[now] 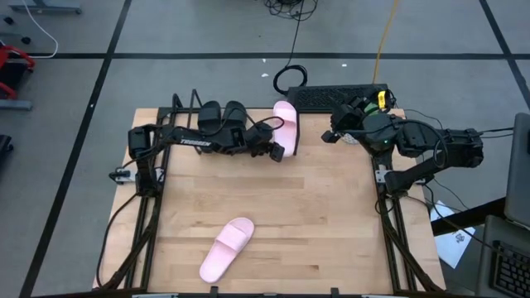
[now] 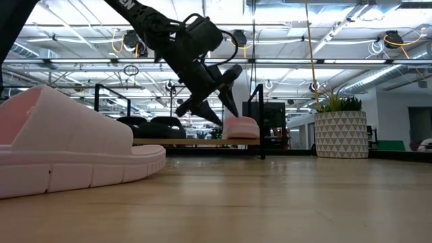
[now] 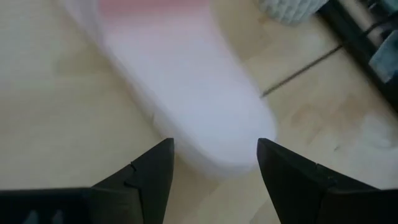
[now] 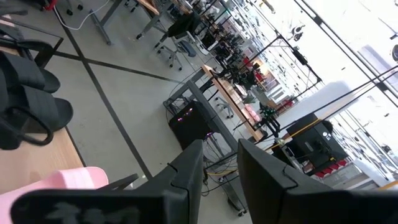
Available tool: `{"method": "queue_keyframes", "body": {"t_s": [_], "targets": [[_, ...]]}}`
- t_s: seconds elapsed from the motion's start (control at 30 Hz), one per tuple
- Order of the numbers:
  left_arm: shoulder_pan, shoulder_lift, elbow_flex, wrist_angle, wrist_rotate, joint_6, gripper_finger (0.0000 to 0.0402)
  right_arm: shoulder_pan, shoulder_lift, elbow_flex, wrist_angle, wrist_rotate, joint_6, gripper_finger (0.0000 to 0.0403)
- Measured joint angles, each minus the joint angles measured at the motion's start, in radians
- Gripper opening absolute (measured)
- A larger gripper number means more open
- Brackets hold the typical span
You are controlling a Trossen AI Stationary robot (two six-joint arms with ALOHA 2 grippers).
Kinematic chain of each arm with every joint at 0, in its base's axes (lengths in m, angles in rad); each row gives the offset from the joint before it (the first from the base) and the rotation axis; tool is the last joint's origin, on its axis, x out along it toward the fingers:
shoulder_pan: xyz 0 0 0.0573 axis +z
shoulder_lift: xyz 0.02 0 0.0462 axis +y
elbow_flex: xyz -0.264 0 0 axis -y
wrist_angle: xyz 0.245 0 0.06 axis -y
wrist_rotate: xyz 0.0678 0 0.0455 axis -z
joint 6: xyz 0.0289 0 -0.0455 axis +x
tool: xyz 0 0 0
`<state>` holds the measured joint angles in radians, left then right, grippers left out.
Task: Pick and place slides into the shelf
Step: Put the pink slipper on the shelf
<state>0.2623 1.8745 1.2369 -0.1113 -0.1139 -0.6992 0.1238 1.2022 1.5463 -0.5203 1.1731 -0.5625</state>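
Observation:
One pale pink slide (image 1: 286, 122) (image 2: 241, 126) lies sole-down on the shelf (image 2: 196, 142), at its right end, beside two black slides (image 1: 222, 116) (image 2: 150, 124). My left gripper (image 1: 278, 152) (image 2: 226, 84) is open, hovering just above and on the near side of that pink slide. In the left wrist view its fingers stand on either side of the slide's near end (image 3: 214, 149) without touching it. The second pink slide (image 1: 226, 247) (image 2: 64, 145) lies sole-down on the table near its near edge. My right gripper (image 1: 338, 132) (image 4: 221, 162) waits partly open at the table's far right corner.
A black keyboard (image 1: 335, 96) lies beyond the table's far edge, right of the shelf. The shelf's black wire frame end (image 2: 260, 118) stands beside the pink slide. A potted plant (image 2: 341, 128) stands on the table, at its far right. Bare wood lies between the shelf and the near slide.

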Motion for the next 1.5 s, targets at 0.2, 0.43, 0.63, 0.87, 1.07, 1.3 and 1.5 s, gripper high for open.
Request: {"method": "queue_keyframes", "body": {"t_s": [0.2, 0.43, 0.63, 0.87, 1.07, 1.3, 1.5], "targets": [[0.001, -0.013, 0.000, -0.026, -0.019, 0.014, 0.0228, 0.000, 0.000, 0.000, -0.001, 0.000, 0.013, 0.0091], [0.014, -0.068, 0.002, -0.126, -0.039, 0.082, 0.0228, 0.000, 0.000, 0.000, -0.007, 0.000, 0.023, 0.0091], [0.008, -0.234, -0.001, -0.355, -0.001, 0.155, 0.0228, 0.000, 0.000, 0.000, -0.007, 0.001, 0.005, 0.0091], [-0.244, -0.443, 0.000, -0.715, 0.192, 0.142, 0.0228, -0.006, 0.000, 0.000, -0.007, 0.001, -0.022, 0.0091], [-0.602, -0.512, 0.000, -0.885, 0.083, -0.155, 0.0228, -0.032, 0.000, 0.000, -0.007, -0.001, -0.026, 0.0091], [-0.903, -0.398, 0.000, -0.852, -0.037, -0.456, 0.0228, -0.077, 0.000, 0.000, -0.007, -0.096, 0.003, 0.0091], [-0.953, -0.253, -0.001, -0.800, -0.015, -0.491, 0.0228, -0.112, 0.000, 0.000, 0.012, -0.160, 0.004, 0.0091]]}}
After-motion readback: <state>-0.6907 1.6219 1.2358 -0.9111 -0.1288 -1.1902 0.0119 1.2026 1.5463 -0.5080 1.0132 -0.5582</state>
